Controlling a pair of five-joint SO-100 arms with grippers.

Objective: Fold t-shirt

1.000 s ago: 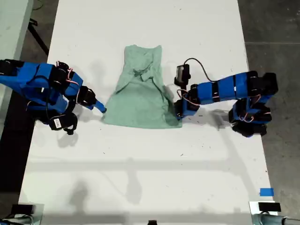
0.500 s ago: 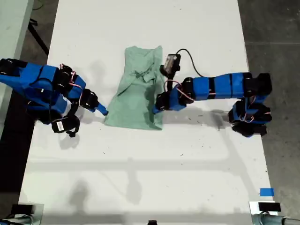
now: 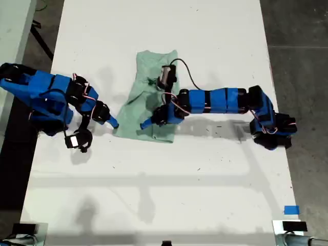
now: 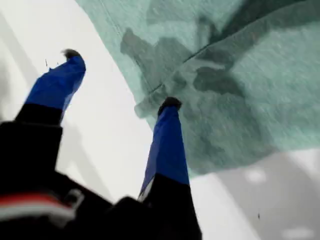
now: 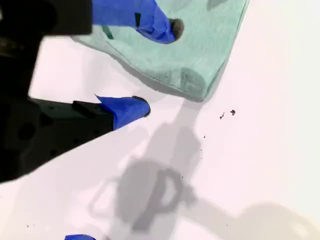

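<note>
White table point(image 3: 154, 195) — mint t-shirt point(image 3: 146, 102) lies rumpled on it.

Both arms are built of bright blue segments joined by black motor blocks; thin red and white wires loop at the joints, and a black cable point(image 3: 188, 77) arcs over one arm to a small dark camera module. The first gripper point(image 4: 120, 80) has blue fingers with dark, seemingly rubbery tips; the second gripper point(image 5: 159, 67) looks alike.

The t-shirt point(image 3: 149, 97) — plain pale mint-green, partly folded and creased — lies flat on the white table.
</note>
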